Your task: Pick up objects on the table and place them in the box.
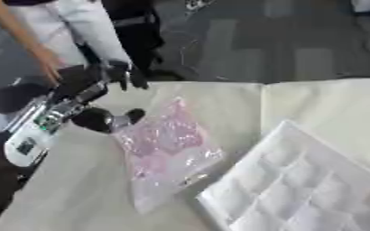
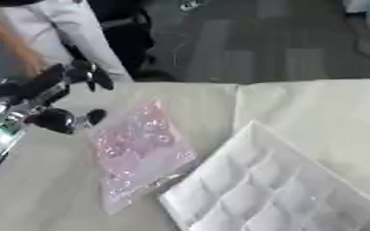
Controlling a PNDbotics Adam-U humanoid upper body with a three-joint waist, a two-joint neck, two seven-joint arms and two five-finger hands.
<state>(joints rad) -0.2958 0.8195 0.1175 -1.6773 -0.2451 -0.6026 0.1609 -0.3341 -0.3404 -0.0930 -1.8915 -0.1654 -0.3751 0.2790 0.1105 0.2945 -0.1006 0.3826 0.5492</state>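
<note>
A: How far along were you?
B: The pink bag lay on the table, just left of the white box, not yet inside it. Your left hand was in the air near the bag's left side.

A: And what was unclear?
B: The right hand; it was unseen.

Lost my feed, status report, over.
Left hand in the air near pink bag's left side, not gripping it. Right hand unseen. Bag flat on table, beside white box. Nothing blocking.
</note>
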